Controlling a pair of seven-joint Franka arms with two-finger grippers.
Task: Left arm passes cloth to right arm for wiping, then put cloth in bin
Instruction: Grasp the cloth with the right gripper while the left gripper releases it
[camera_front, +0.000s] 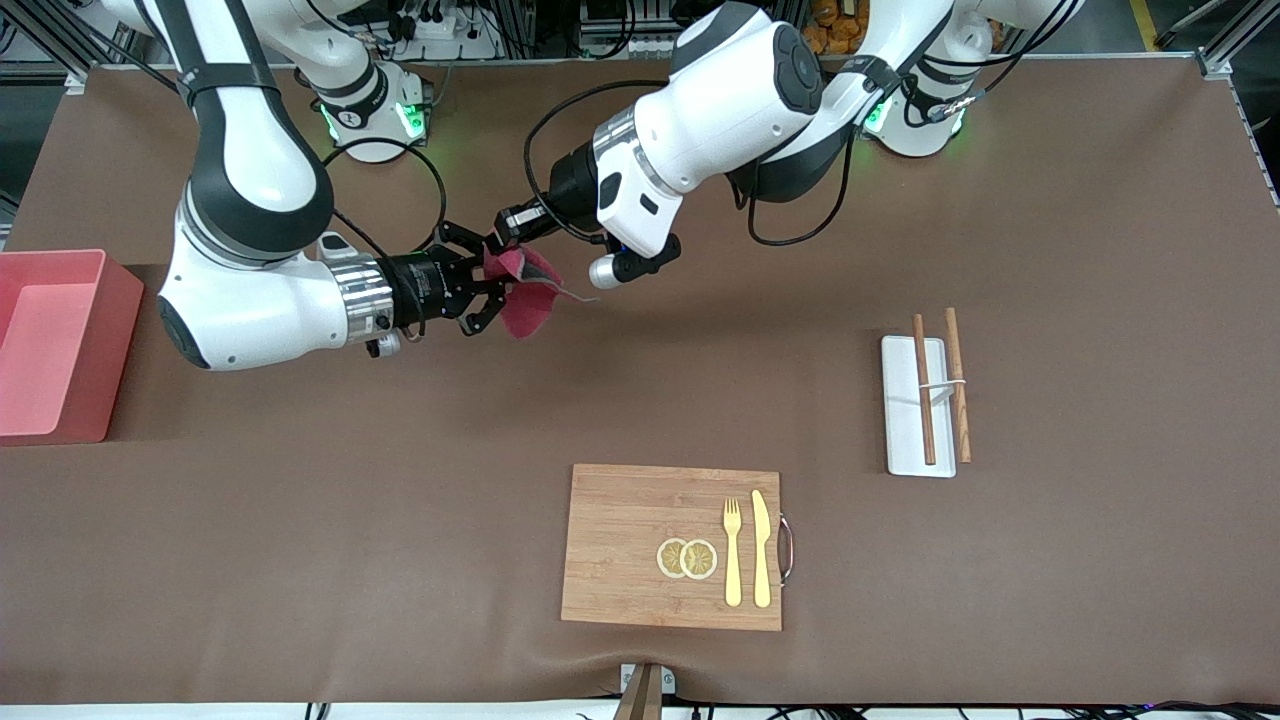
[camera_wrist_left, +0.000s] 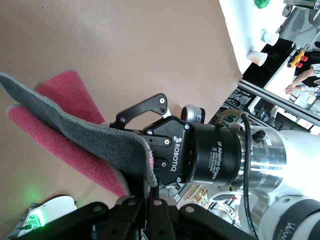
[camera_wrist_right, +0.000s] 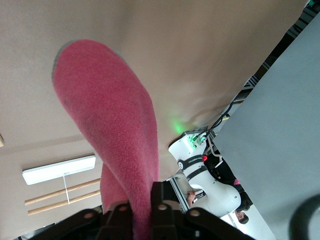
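**Cloth held between two grippers above the table**

While both arms meet over the table's bare middle, items run from the right arm's end to the left arm's end as follows.

- Bin (camera_front: 55, 345): salmon-pink box at the right arm's end of the table, standing on the brown cover.
- Right gripper (camera_front: 478, 290): over bare table, fingers closed onto the cloth (camera_front: 527, 300); the right wrist view shows the pink fabric pinched between them.
- Cloth: dark pink-red, grey on one face, hanging in the air between the two grippers, well apart from the bin.
- Left gripper (camera_front: 497, 238): just beside the right one, jaws fully shut on the cloth's upper edge.
- Wooden board (camera_front: 630, 545): nearer the front camera, carrying two lemon slices (camera_front: 687, 558), a fork (camera_front: 732, 550) and a knife (camera_front: 761, 548).
- White tray (camera_front: 903, 420): toward the left arm's end, with two chopsticks (camera_front: 923, 388) across it.
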